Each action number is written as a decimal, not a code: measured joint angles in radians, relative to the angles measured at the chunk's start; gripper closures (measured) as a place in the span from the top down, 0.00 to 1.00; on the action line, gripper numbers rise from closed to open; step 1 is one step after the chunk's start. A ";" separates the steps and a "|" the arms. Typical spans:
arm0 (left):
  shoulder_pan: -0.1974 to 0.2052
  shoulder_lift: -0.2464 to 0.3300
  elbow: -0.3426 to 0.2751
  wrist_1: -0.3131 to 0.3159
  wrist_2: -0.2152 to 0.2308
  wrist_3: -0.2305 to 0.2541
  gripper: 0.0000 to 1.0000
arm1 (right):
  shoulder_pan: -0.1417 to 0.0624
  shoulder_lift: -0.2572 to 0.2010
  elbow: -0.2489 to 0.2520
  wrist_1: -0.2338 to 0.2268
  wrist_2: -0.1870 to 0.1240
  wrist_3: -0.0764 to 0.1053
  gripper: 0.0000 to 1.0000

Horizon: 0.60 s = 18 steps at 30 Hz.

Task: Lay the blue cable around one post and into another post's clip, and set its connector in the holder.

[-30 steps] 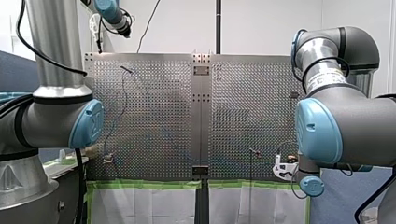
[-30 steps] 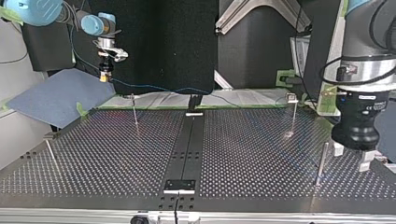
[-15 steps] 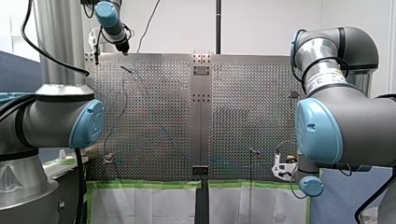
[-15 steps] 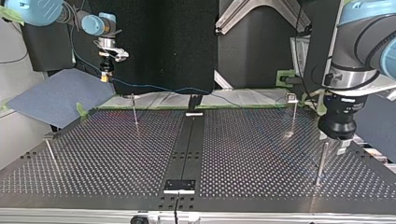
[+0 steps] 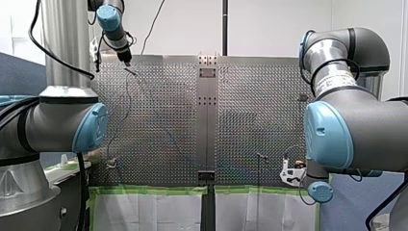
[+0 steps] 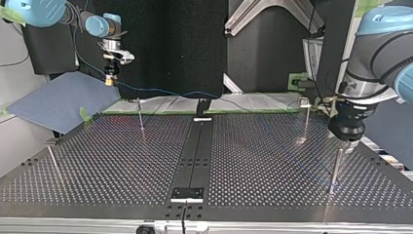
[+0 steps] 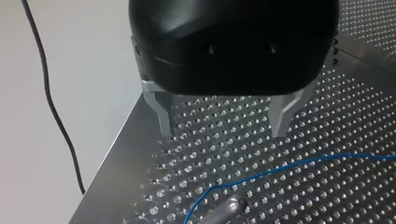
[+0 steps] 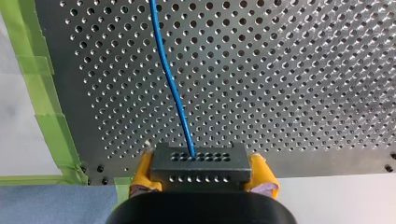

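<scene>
Our right gripper (image 8: 201, 181) clamping the connector (image 8: 201, 161), we should centre our open left gripper (image 7: 223, 133) over the blue cable (image 7: 289, 166) before closing.

Bright, even room light washes the white wall (image 5: 269, 24) and lays a patchy sheen on the perforated silver metal table (image 5: 250, 120) in the front view, the top view shows that table dark with pinpoint glints, and the black rectangular connector (image 8: 200, 163) is evenly lit across its face.
</scene>
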 joint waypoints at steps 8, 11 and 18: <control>0.014 0.000 0.004 0.000 -0.001 -0.003 1.00 | 0.001 0.000 0.000 0.001 0.001 0.000 0.18; 0.017 0.000 0.004 -0.007 -0.003 -0.002 1.00 | 0.002 0.000 0.000 0.002 0.001 0.000 0.18; 0.020 0.000 0.004 -0.024 -0.009 -0.001 1.00 | 0.004 0.000 0.000 0.005 0.001 0.000 0.18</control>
